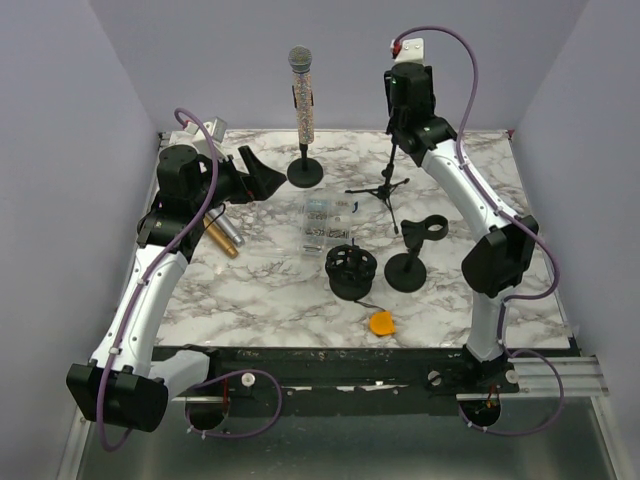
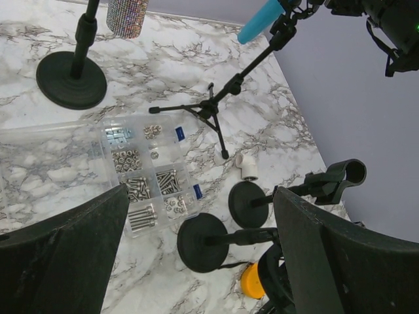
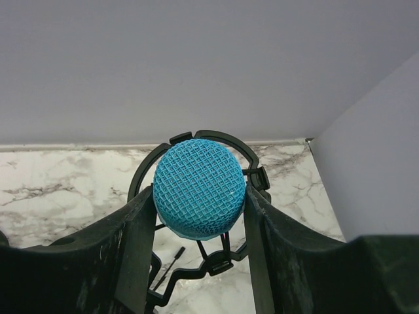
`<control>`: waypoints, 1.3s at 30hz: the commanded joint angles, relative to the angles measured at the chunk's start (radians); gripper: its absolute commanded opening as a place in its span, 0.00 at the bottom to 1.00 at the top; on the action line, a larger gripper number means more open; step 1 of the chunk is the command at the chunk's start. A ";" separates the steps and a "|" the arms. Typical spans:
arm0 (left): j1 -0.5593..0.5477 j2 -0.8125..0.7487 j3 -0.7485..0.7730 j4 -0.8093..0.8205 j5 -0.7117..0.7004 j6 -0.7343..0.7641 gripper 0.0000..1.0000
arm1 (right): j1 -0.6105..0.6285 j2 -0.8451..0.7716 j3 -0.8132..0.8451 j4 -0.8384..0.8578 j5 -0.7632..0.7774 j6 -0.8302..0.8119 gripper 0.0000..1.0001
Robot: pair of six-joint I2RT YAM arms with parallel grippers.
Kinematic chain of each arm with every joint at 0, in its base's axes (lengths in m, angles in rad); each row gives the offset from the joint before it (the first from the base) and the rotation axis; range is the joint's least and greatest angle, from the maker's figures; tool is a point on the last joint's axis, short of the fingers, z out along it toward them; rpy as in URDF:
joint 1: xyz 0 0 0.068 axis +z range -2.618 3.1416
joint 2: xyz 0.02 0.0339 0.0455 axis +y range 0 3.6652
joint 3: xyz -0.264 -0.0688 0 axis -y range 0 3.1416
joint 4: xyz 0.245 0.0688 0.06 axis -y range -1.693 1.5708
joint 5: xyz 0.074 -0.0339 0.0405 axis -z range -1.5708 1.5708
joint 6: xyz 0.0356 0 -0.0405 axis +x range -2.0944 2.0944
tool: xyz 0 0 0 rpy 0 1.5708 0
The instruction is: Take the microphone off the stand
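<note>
A blue microphone (image 3: 200, 190) sits in the black ring mount (image 3: 196, 137) of a tripod stand (image 1: 385, 190). My right gripper (image 3: 200, 203) is shut on its mesh head, one finger pressed on each side. In the top view the right gripper (image 1: 405, 95) hides the microphone. The left wrist view shows the blue body (image 2: 262, 19) on the tripod stand (image 2: 216, 108). A glittery microphone (image 1: 301, 100) stands upright in a round-base stand (image 1: 305, 172). My left gripper (image 1: 255, 170) is open and empty at the left, also seen in the left wrist view (image 2: 196, 261).
A clear box of screws (image 1: 320, 225) lies mid-table. A black cage mount (image 1: 350, 272), an empty round-base clip stand (image 1: 408, 268) and an orange disc (image 1: 381, 323) sit near the front. A gold and a silver microphone (image 1: 222, 236) lie under the left arm. A white pipe elbow (image 2: 247, 165) lies by the tripod.
</note>
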 commanded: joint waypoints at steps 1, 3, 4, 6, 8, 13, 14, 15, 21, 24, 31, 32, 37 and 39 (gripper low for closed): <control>-0.004 0.004 -0.007 0.017 0.026 -0.005 0.87 | 0.000 0.007 0.072 -0.005 0.024 -0.013 0.32; -0.004 0.007 -0.009 0.019 0.029 -0.005 0.87 | 0.003 -0.006 0.101 -0.024 0.013 -0.010 0.28; -0.004 0.008 -0.008 0.019 0.030 -0.006 0.87 | 0.007 -0.015 0.111 -0.028 0.011 -0.011 0.27; -0.004 0.009 -0.011 0.020 0.028 -0.006 0.87 | 0.016 -0.039 0.128 -0.025 -0.004 -0.019 0.24; -0.004 0.010 -0.011 0.020 0.028 -0.007 0.87 | 0.028 -0.061 0.141 -0.018 -0.013 -0.030 0.23; -0.004 0.013 -0.012 0.019 0.027 -0.006 0.87 | 0.081 -0.087 0.210 0.003 0.017 -0.106 0.16; -0.004 0.015 -0.011 0.020 0.025 -0.004 0.87 | 0.095 -0.098 0.214 0.016 0.019 -0.126 0.16; -0.004 0.016 -0.012 0.020 0.025 -0.005 0.87 | 0.113 -0.109 0.213 0.030 0.022 -0.141 0.15; -0.003 0.026 -0.013 0.021 0.019 -0.001 0.87 | 0.171 -0.181 0.191 0.094 0.032 -0.184 0.04; -0.004 0.029 -0.016 0.022 0.013 0.002 0.87 | 0.184 -0.209 0.196 0.073 0.027 -0.161 0.01; -0.004 0.034 -0.023 0.044 0.038 0.003 0.87 | 0.201 -0.322 0.144 -0.060 -0.109 0.036 0.01; -0.003 0.028 -0.028 0.062 0.049 0.003 0.88 | 0.201 -0.346 0.119 -0.092 -0.149 0.085 0.01; -0.008 -0.059 -0.118 0.276 0.180 -0.024 0.95 | 0.200 -0.460 -0.039 -0.186 -0.440 0.326 0.01; -0.017 -0.101 -0.155 0.377 0.222 -0.026 0.96 | 0.201 -0.494 -0.112 -0.187 -0.592 0.427 0.01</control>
